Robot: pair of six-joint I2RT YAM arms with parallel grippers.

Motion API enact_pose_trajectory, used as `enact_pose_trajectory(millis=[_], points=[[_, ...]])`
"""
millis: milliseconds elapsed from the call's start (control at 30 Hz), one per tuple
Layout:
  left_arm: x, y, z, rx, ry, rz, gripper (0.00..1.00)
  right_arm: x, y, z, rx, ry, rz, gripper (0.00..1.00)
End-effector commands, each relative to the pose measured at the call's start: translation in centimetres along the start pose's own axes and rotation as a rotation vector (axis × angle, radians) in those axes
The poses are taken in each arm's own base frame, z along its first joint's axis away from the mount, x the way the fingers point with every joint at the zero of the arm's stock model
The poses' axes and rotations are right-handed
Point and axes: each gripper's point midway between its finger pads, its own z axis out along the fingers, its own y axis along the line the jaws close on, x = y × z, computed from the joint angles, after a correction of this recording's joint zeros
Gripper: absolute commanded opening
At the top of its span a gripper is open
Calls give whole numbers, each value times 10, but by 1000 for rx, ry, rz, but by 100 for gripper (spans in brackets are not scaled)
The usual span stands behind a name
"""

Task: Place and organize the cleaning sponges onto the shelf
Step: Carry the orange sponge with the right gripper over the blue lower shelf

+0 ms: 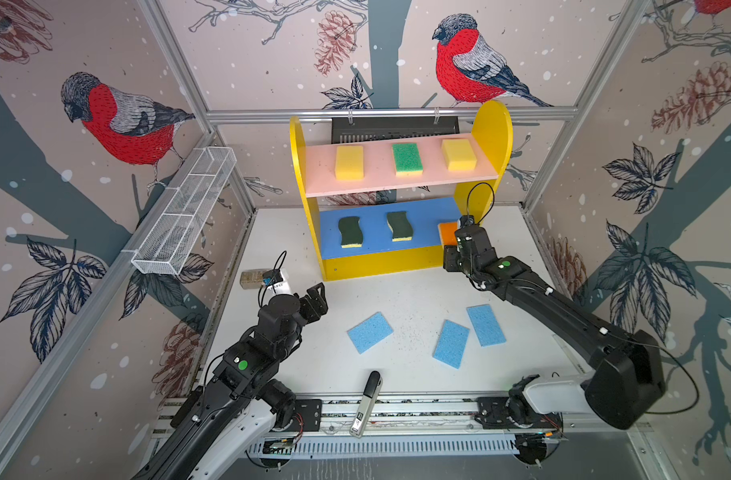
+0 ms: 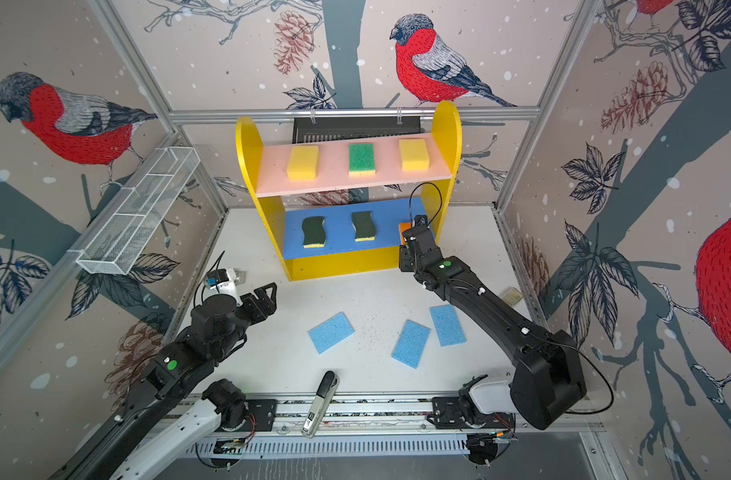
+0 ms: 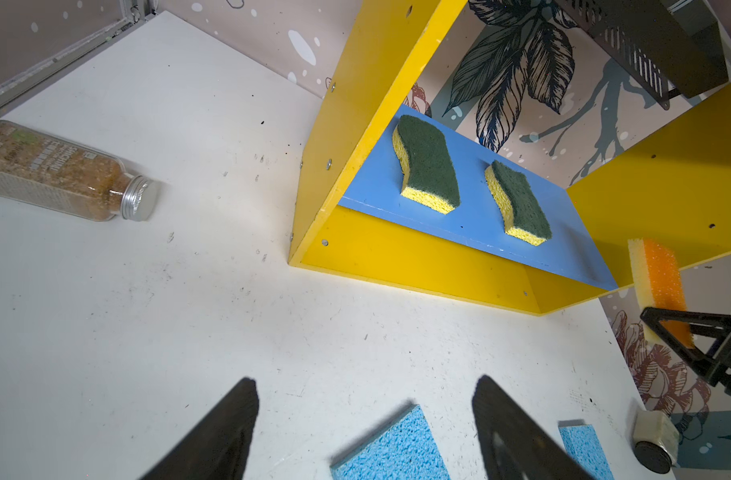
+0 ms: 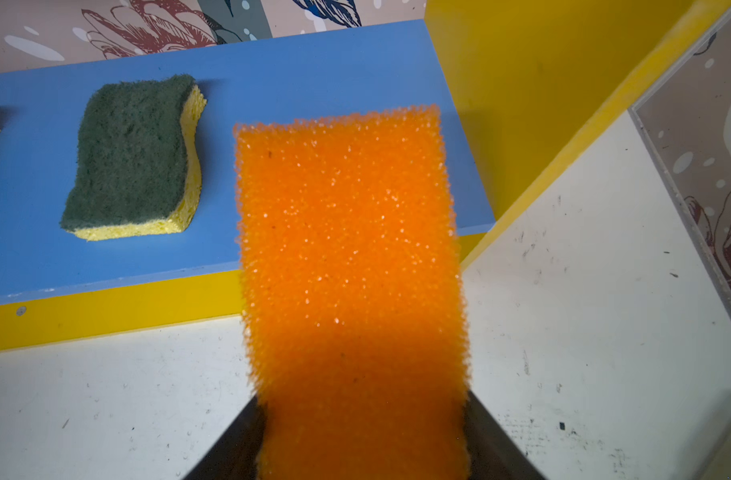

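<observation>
The shelf point(image 1: 397, 266) stands at the back of the table. Its pink upper board point(image 1: 380, 183) carries two yellow sponges point(image 1: 349, 162) point(image 1: 459, 154) with a green-topped one point(image 1: 406, 158) between them. Two dark green wavy sponges point(image 1: 350, 232) point(image 1: 400, 226) lie on the blue lower board point(image 1: 372, 245). My right gripper point(image 4: 361, 399) is shut on the orange-topped sponge point(image 4: 347, 232) and holds it over the right end of that board. Three light blue sponges point(image 1: 370, 332) point(image 1: 451, 343) point(image 1: 485, 325) lie flat on the table. Left of them, my left gripper point(image 3: 365, 381) hangs open and empty.
A brownish bottle point(image 3: 60, 170) lies on its side at the table's left edge. A white wire mesh basket point(image 1: 185, 212) hangs on the left wall. A black and white tool point(image 1: 368, 399) rests on the front rail. A black box point(image 1: 392, 129) hangs behind the shelf.
</observation>
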Motion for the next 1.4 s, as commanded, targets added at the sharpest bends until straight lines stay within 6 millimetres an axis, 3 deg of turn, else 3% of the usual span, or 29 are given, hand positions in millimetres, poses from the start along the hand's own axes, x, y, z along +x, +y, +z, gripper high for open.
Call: enact_pose_trajectory(millis=[0,767,1367], points=[[-7,1,1,-10,-35,13,82,-13,1,6,-6,-26,-12,62],[-19,11,-2,-77,-96,59,81,-35,3,42,18,-48,-69,62],[-13,10,6,-72,-84,72,81,-52,6,61,46,-76,-101,61]])
